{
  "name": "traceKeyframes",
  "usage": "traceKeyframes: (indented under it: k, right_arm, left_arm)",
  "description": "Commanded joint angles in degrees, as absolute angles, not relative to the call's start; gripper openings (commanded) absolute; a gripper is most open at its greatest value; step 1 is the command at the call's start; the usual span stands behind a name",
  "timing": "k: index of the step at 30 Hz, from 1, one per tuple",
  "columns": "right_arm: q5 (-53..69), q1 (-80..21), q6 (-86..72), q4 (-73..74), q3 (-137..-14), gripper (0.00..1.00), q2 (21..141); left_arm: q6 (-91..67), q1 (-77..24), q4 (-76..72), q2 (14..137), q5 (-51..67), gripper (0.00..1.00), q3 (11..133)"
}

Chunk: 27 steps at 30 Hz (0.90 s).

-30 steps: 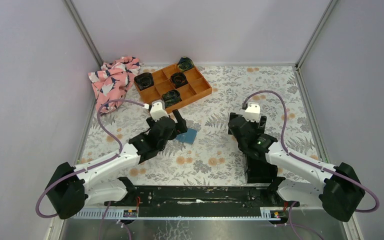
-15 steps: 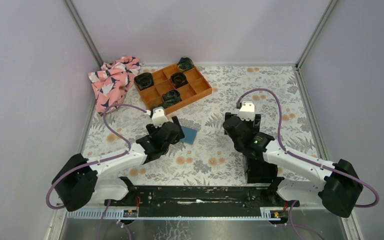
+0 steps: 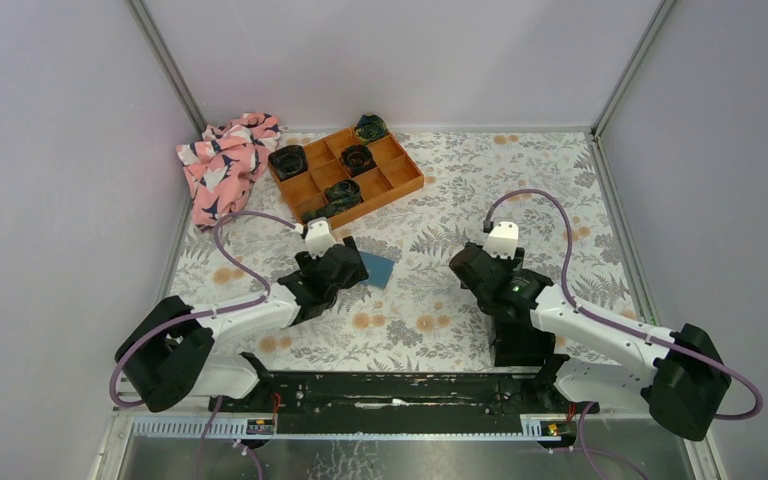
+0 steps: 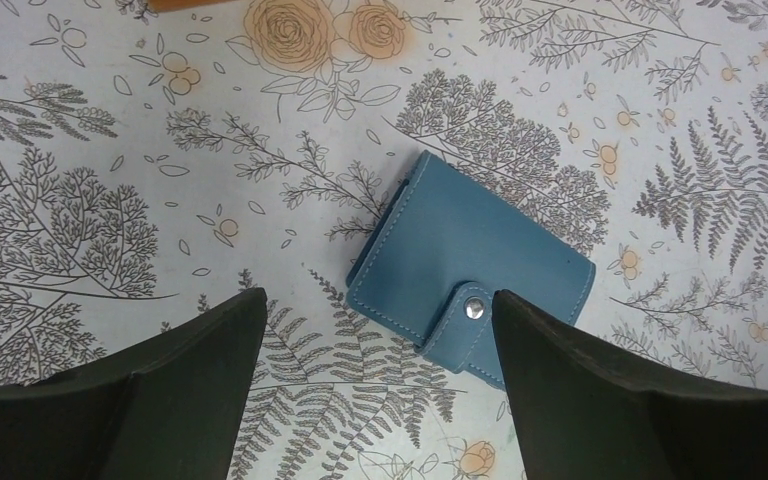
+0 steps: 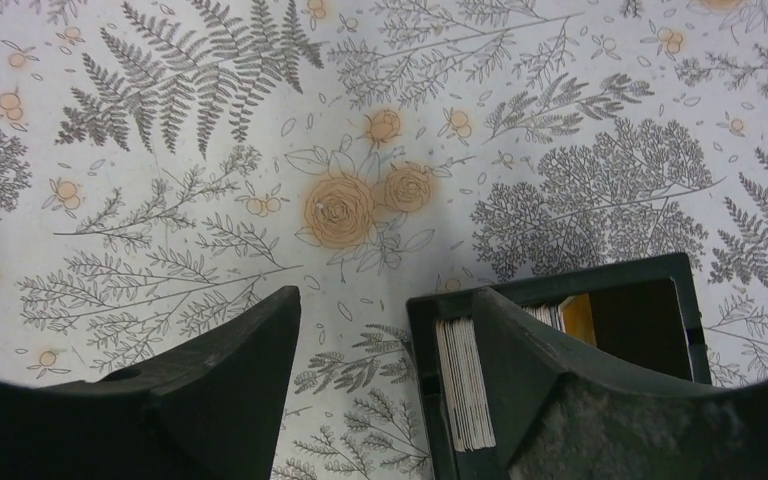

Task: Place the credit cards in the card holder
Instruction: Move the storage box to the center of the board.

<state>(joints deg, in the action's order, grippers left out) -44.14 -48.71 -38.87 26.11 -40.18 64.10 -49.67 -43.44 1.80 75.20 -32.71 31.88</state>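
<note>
From above, card holder (image 3: pixel 377 270): closed, flat on floral table cover (image 3: pixel 440 200).
left gripper (image 3: pixel 352 258): just left of card holder, fingers wide, holding nothing.
right gripper (image 3: pixel 470 268): well right of card holder, wide, empty.
black bin (image 3: pixel 520 345): right of card holder, under right arm.
Left wrist, card holder (image 4: pixel 470 265): between the 2 fingers, snap (image 4: pixel 474 309) fastened; right finger overlaps its corner, contact unclear.
Right wrist, credit cards (image 5: pixel 463 380): on edge in black bin (image 5: pixel 560 280), well right of card holder; 1 finger over the bin.
</note>
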Motion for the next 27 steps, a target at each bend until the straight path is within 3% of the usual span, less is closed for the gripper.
traceKeyframes:
  k: [1, 18, 27]
  right_arm:
    - [-43.4, -49.1, -44.1, 31.2, -40.6, 0.70, 63.7]
    - [-40.7, -49.1, -47.2, 33.3, -38.2, 0.58, 64.3]
    - [-40.8, -49.1, -46.3, 32.0, -37.4, 0.34, 65.7]
  left_arm:
    - [-50.3, -42.9, -2.3, 75.1, -32.5, 0.89, 31.5]
    - [-52.2, -42.5, -2.2, 72.4, -30.6, 0.87, 30.0]
    - [-53.8, -42.6, -1.5, 72.6, -30.3, 0.87, 30.0]
